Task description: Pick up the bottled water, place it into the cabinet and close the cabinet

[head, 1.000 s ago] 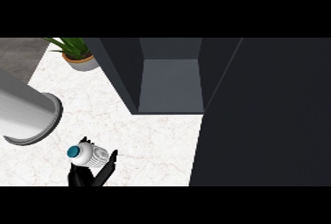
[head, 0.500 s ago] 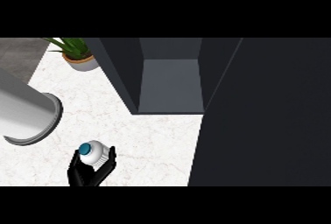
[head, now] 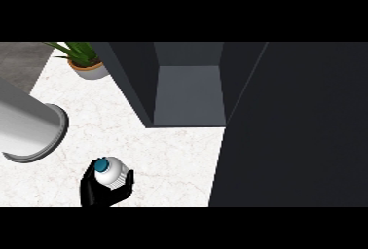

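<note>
Here the bottled water (head: 111, 174) sits low in the head view, left of centre, over the white marbled counter (head: 173, 151). It is seen almost end-on, its teal cap (head: 102, 166) turned up toward the camera and tipped slightly to the upper left, with the white body showing below and to the right of the cap.

A black hand (head: 101, 190) wraps the bottle from beneath. Its fingers curl up along the left side of the bottle and its thumb rises along the right side, so the bottle is gripped between them with only the cap end and upper body showing. The hand comes in from the lower edge of the view; its forearm is not visible, and which arm it belongs to cannot be told from this view alone.

Up and to the right of the bottle stands the dark cabinet (head: 191, 97), its grey inner floor open to view between dark side walls. The cabinet's door (head: 295, 126) fills the right of the view as one large dark panel, its edge running down just right of the bottle and hand.

At the left edge lies a large grey cylinder (head: 25, 129) with a rimmed end. In the upper left corner a potted plant (head: 86, 63) stands on the counter, close beside the cabinet's left wall.
</note>
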